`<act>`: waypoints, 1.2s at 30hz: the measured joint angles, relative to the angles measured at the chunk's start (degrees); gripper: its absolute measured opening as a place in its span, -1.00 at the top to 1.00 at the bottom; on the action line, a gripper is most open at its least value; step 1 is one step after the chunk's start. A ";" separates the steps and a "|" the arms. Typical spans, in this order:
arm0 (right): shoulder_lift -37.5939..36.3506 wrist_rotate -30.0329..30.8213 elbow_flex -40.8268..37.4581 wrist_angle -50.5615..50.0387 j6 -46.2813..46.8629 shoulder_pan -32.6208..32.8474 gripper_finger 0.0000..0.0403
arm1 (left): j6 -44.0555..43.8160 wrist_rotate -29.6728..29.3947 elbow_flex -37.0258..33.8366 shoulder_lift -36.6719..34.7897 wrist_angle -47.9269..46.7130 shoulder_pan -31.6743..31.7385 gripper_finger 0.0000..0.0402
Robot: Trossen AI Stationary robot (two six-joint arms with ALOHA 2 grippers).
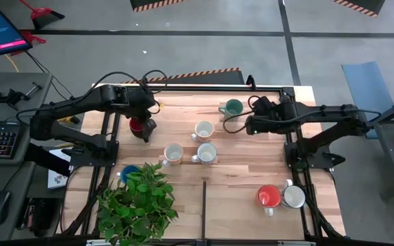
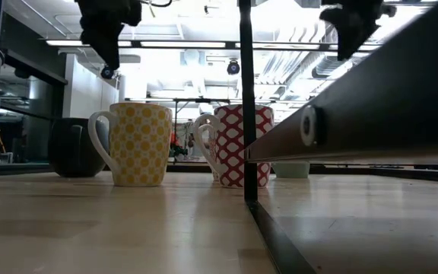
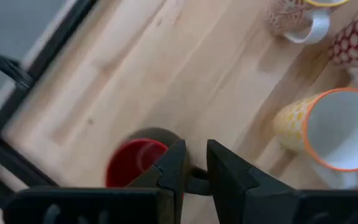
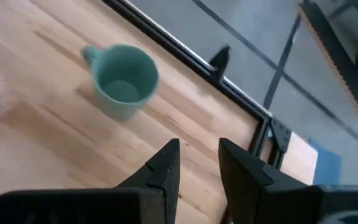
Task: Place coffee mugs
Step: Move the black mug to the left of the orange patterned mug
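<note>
Plant (image 1: 139,201) nearest; eight mugs (three patterned (image 1: 204,130) mid-table).

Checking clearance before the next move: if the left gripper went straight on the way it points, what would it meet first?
The dark red mug: it sits right below and ahead of the left gripper, whose fingers are still well above it. No contact has been made yet.

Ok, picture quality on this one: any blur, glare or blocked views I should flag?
Low view: strongly backlit by bright ceiling lights, so the yellow-patterned mug and red-patterned mug look dim; a dark bar blocks the right side. Left wrist view: motion-blurred, the dark red mug soft behind the fingers. Right wrist view: green mug fairly clear. High view: evenly lit, no glare.
</note>
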 joint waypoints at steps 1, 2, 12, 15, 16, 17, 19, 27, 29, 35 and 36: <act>-0.74 -0.85 -1.89 1.10 -0.51 -0.89 0.55 | -0.71 1.07 0.00 0.00 -0.08 0.47 0.70; -1.42 -1.99 -3.73 3.09 -1.53 -1.67 0.55 | -1.37 1.74 0.00 0.00 -0.01 0.90 0.68; -9.30 -14.48 -18.93 29.33 -9.81 -5.08 0.55 | -8.20 2.44 0.05 6.45 -2.92 3.68 0.48; -10.46 -15.78 -20.25 30.17 -9.41 -5.17 0.55 | -9.38 1.27 0.04 9.54 -5.22 4.00 0.45; -10.75 -16.19 -20.46 30.19 -9.40 -5.14 0.55 | -10.26 0.43 0.04 10.57 -6.37 4.23 0.44; -10.90 -16.63 -20.49 29.95 -9.52 -5.14 0.55 | -11.28 -0.35 0.04 11.57 -7.62 4.44 0.44; -11.18 -17.13 -20.49 30.00 -10.22 -5.14 0.55 | -13.01 -0.95 0.04 13.19 -9.17 4.75 0.43; -11.43 -18.07 -20.49 29.86 -10.81 -5.12 0.55 | -18.01 -0.64 0.04 17.08 -8.75 5.30 0.42; -11.43 -18.57 -20.46 29.84 -10.99 -5.12 0.55 | -19.37 -0.62 -0.30 17.85 -8.74 5.40 0.42; -11.43 -19.64 -20.46 29.82 -11.43 -4.75 0.55 | -23.01 1.83 -6.22 17.59 -6.30 5.39 0.42; -11.43 -19.62 -20.46 29.82 -11.45 -4.57 0.55 | -23.53 1.96 -7.09 17.55 -5.97 5.27 0.42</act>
